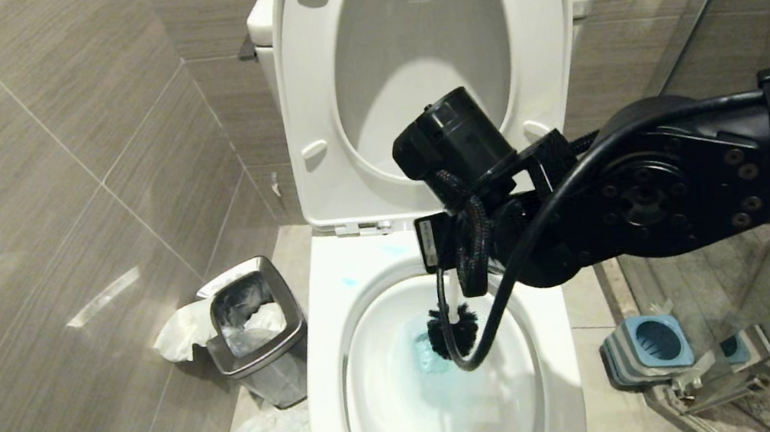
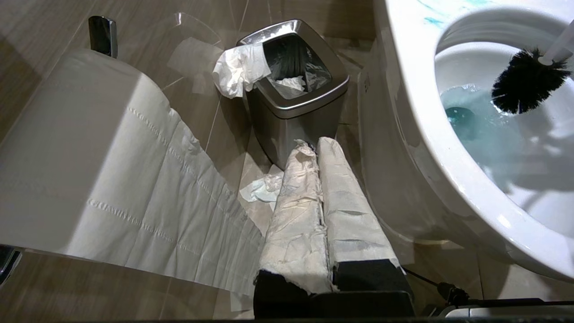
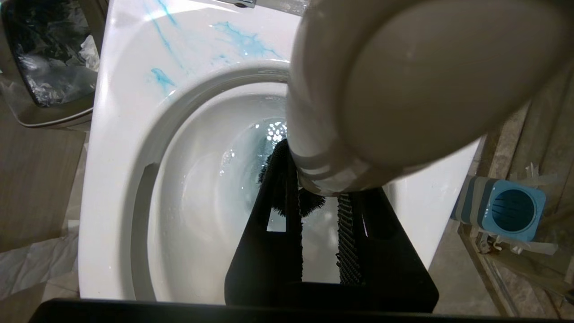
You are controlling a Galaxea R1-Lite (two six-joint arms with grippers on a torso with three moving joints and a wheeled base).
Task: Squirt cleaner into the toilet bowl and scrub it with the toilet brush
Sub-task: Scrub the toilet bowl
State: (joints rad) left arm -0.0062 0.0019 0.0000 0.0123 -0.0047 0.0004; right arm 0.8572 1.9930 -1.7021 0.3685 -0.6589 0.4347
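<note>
The white toilet bowl (image 1: pixel 326 380) stands with seat and lid raised. Turquoise cleaner (image 3: pixel 244 42) is smeared on the back rim and tints the water (image 1: pixel 426 356). My right gripper (image 3: pixel 319 197) hangs over the bowl, shut on the grey-white handle (image 3: pixel 403 80) of the toilet brush. The brush's black bristle head (image 1: pixel 452 330) is down in the basin at the edge of the blue water, and it also shows as a bristle head (image 2: pixel 527 80) in the left wrist view. My left gripper (image 2: pixel 314 143), its fingers wrapped in white, is shut and empty, low beside the bowl's outer wall.
A steel bin (image 1: pixel 256 329) with crumpled tissue stands left of the toilet, with paper lying on the floor around it. A toilet paper roll (image 2: pixel 67 148) hangs close to the left arm. The blue-grey brush holder (image 1: pixel 649 348) sits on the floor at the right, by a glass panel.
</note>
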